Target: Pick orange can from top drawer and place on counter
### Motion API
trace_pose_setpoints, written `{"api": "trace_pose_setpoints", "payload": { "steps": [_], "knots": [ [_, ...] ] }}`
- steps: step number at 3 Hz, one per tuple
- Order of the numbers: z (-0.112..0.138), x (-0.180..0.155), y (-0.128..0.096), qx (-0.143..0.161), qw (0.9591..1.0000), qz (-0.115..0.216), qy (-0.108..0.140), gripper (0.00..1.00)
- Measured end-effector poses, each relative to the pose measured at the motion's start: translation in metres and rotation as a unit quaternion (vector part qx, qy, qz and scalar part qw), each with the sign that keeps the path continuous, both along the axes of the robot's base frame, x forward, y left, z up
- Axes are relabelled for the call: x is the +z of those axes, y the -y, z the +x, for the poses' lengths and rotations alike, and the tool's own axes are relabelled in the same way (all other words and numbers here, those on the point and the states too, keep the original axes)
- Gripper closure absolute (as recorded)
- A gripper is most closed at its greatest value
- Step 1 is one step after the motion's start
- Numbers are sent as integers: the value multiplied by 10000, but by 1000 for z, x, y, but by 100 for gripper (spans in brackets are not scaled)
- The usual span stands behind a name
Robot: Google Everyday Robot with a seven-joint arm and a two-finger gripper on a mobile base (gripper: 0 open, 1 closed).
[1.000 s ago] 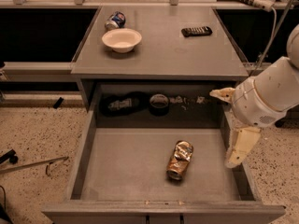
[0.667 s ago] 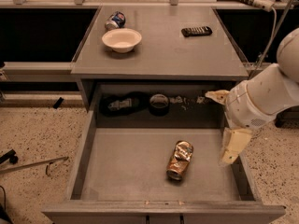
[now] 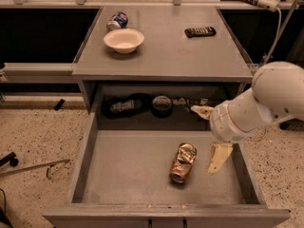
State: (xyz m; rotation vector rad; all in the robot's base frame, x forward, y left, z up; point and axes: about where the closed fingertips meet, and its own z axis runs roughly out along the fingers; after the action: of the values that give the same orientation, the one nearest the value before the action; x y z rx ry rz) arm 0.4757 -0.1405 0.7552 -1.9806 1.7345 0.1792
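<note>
Low in the middle of the view, the top drawer (image 3: 128,175) stands pulled well out, so its flat grey floor is reachable from above. On that floor, right of centre, the orange can (image 3: 183,163) lies on its side, dented, one silver end toward the drawer front, apart from every wall and not yet grasped. Just to its right hangs the gripper (image 3: 203,139), its two pale fingers spread wide with nothing between them; one points back toward the cabinet, the other slants down beside the can without touching it. The white arm (image 3: 266,103) reaches in from the right over the drawer's side wall, wrist angled down and left, probably lining up a grasp. Above, the counter (image 3: 166,61) carries a white bowl (image 3: 123,40), a blue-and-white can (image 3: 117,20) and a dark remote (image 3: 200,31), with room for the can toward its front.
</note>
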Motion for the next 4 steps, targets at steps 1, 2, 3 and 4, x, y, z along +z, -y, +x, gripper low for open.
{"api": "trace_pose_setpoints", "payload": {
  "steps": [1, 2, 3, 4],
  "knots": [
    [-7, -32, -19, 397, 9991, 103, -72, 0],
    [-16, -64, -39, 775, 9965, 212, -210, 0],
    [-16, -64, -39, 775, 9965, 212, -210, 0],
    [-14, -71, -43, 957, 9949, 235, -234, 0]
  ]
}}
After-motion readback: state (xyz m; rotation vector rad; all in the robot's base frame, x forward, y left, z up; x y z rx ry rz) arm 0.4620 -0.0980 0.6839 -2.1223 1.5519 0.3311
